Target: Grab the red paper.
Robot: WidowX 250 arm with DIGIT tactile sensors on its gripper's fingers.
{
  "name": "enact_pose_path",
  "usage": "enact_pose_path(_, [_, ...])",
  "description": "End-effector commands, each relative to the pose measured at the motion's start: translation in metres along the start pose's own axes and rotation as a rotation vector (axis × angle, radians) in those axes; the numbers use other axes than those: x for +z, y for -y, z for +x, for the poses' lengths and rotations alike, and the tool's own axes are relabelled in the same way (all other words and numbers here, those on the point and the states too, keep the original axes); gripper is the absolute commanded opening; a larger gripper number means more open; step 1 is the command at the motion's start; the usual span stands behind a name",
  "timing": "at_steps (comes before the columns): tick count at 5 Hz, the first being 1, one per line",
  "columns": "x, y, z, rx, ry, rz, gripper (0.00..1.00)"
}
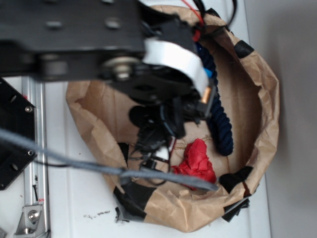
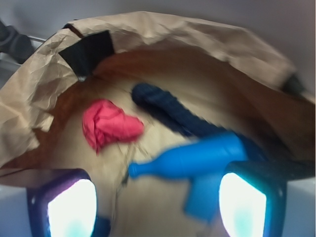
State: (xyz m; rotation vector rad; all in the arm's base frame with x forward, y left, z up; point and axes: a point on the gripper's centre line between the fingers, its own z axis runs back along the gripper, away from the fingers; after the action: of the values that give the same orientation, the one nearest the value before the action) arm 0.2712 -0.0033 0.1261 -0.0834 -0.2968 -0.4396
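Observation:
The red paper (image 1: 198, 159) is a crumpled wad lying on the floor of a brown kraft paper bag (image 1: 262, 94). In the wrist view the red paper (image 2: 108, 123) lies ahead and to the left. My gripper (image 2: 157, 205) is open and empty above the bag floor, its two glowing fingers (image 2: 71, 207) wide apart. A blue bottle (image 2: 197, 157) lies on its side just ahead, close to the right finger. In the exterior view the gripper (image 1: 157, 130) hangs inside the bag, left of the red paper.
A dark blue rope (image 1: 218, 114) lies along the bag floor beyond the bottle; it also shows in the wrist view (image 2: 168, 111). Black tape patches (image 1: 131, 201) mark the bag rim. A grey cable (image 1: 74, 161) crosses the front. A metal rail (image 1: 34, 148) stands at left.

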Motion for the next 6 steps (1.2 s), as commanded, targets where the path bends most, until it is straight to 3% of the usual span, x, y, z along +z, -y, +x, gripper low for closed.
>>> enact_pose_path(1, [-0.04,0.04,0.019,-0.211,-0.002,-0.081,1.0])
enact_pose_path(2, [-0.052,0.08,0.013,-0.31,-0.016,-0.096,1.0])
enact_pose_path(3, [-0.067,0.087,0.019,-0.32,0.026,0.012,1.0])
enact_pose_path(4, [-0.092,0.086,0.036,-0.319,0.072,-0.006,1.0])
enact_pose_path(5, [-0.111,0.09,0.037,-0.316,0.039,-0.049,0.0])
enact_pose_path(6, [-0.11,0.091,0.028,-0.289,0.028,-0.051,0.0])
